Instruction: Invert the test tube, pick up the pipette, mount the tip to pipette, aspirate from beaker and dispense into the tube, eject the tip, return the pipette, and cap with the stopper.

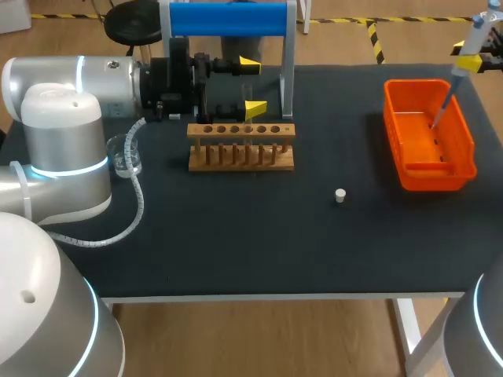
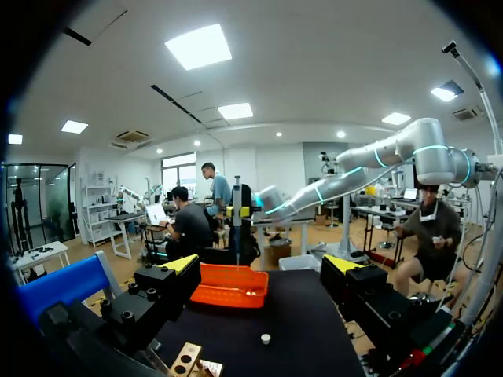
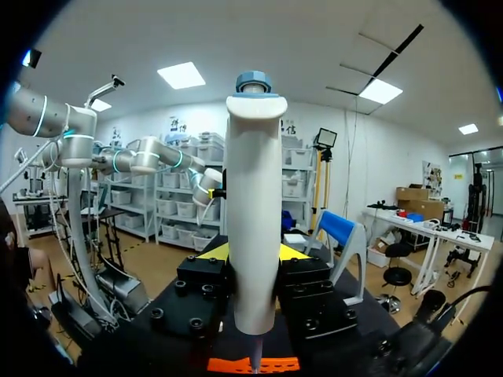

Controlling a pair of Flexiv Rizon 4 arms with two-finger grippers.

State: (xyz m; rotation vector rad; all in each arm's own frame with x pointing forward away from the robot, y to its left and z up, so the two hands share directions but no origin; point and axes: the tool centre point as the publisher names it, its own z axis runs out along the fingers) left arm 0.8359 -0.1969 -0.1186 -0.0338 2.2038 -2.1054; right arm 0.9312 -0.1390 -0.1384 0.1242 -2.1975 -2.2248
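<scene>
Pipette (image 3: 253,196) between the fingers of our right gripper (image 3: 253,258): we are clamping it from both sides, its lower end above the bin (image 1: 395,133). We are holding our left gripper (image 2: 261,267) spread wide, the stopper (image 2: 266,338) lying ahead.

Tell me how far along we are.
Done: pickup, since the right gripper is shut on the pipette. In hand: the pipette hangs point-down over the orange bin, which fits the start of the pipette work; whether a tip is on it, I cannot tell. Left: mounting the tip (if still off), aspirating, dispensing, ejecting the tip, returning the pipette, and capping, as the stopper lies loose on the table. The left gripper is open, empty, by the wooden rack.
</scene>
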